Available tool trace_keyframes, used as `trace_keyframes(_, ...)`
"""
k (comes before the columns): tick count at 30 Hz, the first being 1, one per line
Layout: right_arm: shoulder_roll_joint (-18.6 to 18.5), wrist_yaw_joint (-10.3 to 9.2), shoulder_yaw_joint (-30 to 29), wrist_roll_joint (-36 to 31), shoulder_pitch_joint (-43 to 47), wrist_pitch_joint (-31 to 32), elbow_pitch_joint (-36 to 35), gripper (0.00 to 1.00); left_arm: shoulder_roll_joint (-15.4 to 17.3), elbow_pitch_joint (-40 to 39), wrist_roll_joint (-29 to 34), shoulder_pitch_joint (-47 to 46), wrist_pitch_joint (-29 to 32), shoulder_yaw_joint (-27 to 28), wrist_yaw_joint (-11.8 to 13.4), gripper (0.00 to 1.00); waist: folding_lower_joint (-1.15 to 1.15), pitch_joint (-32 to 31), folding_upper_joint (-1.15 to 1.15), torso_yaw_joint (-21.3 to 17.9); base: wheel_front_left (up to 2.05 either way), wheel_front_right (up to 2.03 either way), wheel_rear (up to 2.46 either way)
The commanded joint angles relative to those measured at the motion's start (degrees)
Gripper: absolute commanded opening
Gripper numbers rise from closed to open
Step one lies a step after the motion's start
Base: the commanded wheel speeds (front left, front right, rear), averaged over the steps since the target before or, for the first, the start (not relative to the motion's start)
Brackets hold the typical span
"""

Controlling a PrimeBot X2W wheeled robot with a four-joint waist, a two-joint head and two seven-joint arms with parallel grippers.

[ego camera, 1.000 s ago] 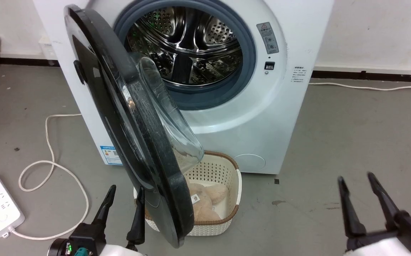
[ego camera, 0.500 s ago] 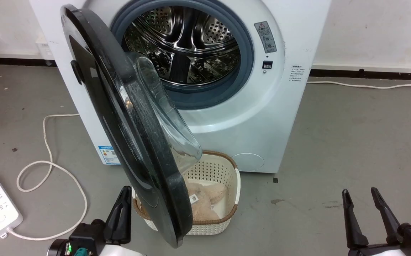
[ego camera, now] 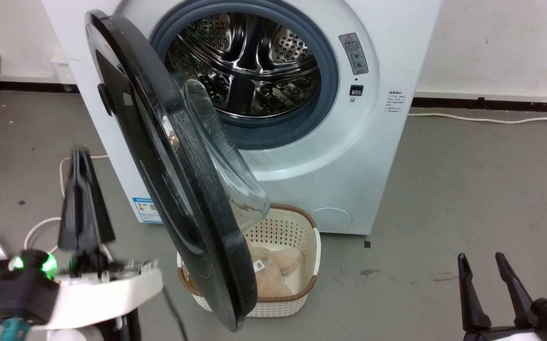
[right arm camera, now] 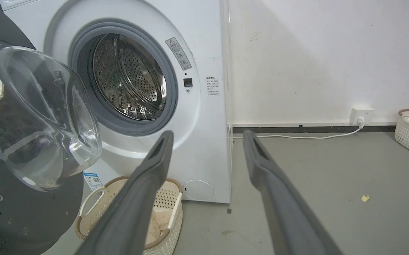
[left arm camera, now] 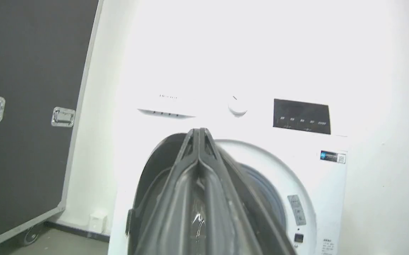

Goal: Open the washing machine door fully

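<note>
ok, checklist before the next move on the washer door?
1. Glossy black round door fully open: not ok, only partly swung.
2. Left end effector shut: ok, fingers together.
3. Left end effector touching the door: cannot tell; in the head view it sits beside the outer face.
4. Right end effector clear of the door: ok, open, low right.
5. Cream perforated basket under the door's lower edge, clearance: cannot tell.

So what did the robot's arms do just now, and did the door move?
The left gripper shut its fingers, then swung up and to the robot's left, away from the washing machine door. It holds nothing. The right gripper sank a little and stayed open. The door stayed partly open, and the basket stayed put.
</note>
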Motion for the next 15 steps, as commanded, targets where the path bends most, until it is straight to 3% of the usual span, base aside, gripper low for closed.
trace_keyframes(1, 0.24, -0.04, 0.13, 0.35, -0.4, 0.02, 0.37, 1.0, -0.17, -3.61, 0.08, -2.17, 0.69, -1.1, -0.04, 0.0, 0.0, -0.13, 0.0, 0.14, 0.0, 0.0, 0.0)
trace_keyframes(9, 0.24, -0.04, 0.73, 0.86, -0.57, -0.18, 1.12, 1.0, -0.72, -12.53, 2.17, -5.74, 9.17, -11.88, -2.02, 0.0, 0.0, -0.32, 0.0, 0.31, 0.0, 0.0, 0.0)
trace_keyframes(13, 0.25, -0.04, 0.83, 1.03, -0.78, -0.31, 1.49, 1.0, -1.23, -10.46, 2.15, -3.46, 10.86, -18.8, -2.7, 0.0, 0.0, -0.04, 0.0, 0.36, 0.0, 0.0, 0.0)
trace_keyframes(14, 0.25, -0.04, 1.24, 1.16, -1.01, -0.41, 1.79, 1.0, -1.43, -6.12, 1.7, -0.72, 10.77, -23.57, -3.54, 0.0, 0.0, 0.25, 0.0, 0.23, 0.0, 0.0, 0.0)
trace_keyframes(15, 0.25, -0.04, 1.39, 1.16, -1.06, -0.45, 1.85, 1.0, -1.47, -4.33, 1.5, 0.19, 10.67, -24.9, -3.8, 0.0, 0.0, 0.37, 0.0, 0.16, 0.0, 0.0, 0.0)
